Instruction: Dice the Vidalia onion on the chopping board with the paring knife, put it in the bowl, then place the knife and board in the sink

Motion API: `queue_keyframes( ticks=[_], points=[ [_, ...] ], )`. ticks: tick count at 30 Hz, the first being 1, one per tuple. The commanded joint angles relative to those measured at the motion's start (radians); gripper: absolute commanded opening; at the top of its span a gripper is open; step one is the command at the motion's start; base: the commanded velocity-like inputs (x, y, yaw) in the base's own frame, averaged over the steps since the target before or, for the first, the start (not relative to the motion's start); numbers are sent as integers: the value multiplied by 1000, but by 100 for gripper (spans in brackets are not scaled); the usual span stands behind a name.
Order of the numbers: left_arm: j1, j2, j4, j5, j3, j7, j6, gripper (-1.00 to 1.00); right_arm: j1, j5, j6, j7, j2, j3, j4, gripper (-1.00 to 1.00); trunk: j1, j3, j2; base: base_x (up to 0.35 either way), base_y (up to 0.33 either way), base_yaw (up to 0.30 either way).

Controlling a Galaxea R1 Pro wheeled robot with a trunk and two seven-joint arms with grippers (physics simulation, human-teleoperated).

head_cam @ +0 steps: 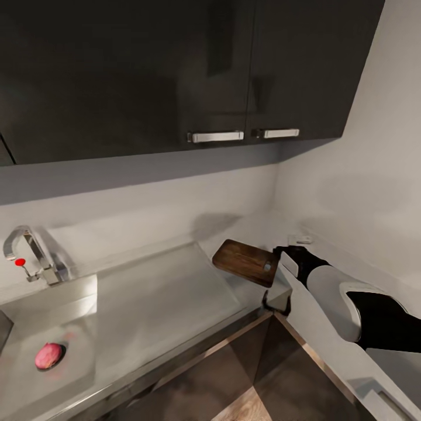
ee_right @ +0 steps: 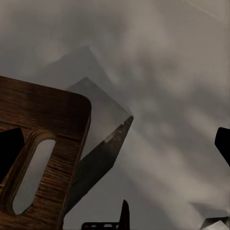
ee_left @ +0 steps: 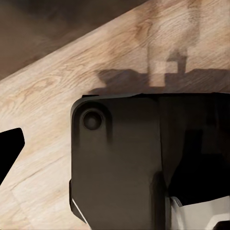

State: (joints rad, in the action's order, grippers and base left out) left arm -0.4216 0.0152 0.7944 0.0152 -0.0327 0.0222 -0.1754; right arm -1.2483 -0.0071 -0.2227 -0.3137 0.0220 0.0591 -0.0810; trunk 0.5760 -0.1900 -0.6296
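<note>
Spanning upper part of head view: dark cabinets (head_cam: 175,70) with steel handles (head_cam: 217,137). Below them grey countertop (head_cam: 164,292) with steel sink (head_cam: 35,327) at left, faucet (head_cam: 29,251) with red knob behind basin. Right arm reaches in from right; right gripper (head_cam: 279,257) open at slot-handle end of chopping board (head_cam: 245,262), board lying on countertop. Pinkish onion (head_cam: 49,355) lies in sink, near drain. Left gripper: cannot tell state; left wrist view shows wood floor (ee_left: 57,96) and dark robot part.

No readable text showing anywhere, no labels, no brand marks, no numbers, nothing legible appearing on the cabinets, the board or the steel sink.
</note>
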Motion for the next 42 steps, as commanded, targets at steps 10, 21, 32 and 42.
queue_keyframes(
  ticks=[10,21,32,42],
  points=[
    [0,0,-1,2,0,2,-1,100,0,-1,-4,-2,3,4,-2,100,0,-18,-1,26,-16,0],
    [0,0,-16,2,2,4,-2,100,0,-1,-4,-2,3,4,-2,100,0,-35,-1,0,0,0],
    [0,0,-19,2,2,4,-2,100,0,-1,-4,-2,4,5,-2,100,0,-53,-1,0,0,0],
    [0,0,-27,2,2,4,-2,100,0,-1,-4,-2,3,4,-2,100,0,-70,-1,8,21,0]
  ],
)
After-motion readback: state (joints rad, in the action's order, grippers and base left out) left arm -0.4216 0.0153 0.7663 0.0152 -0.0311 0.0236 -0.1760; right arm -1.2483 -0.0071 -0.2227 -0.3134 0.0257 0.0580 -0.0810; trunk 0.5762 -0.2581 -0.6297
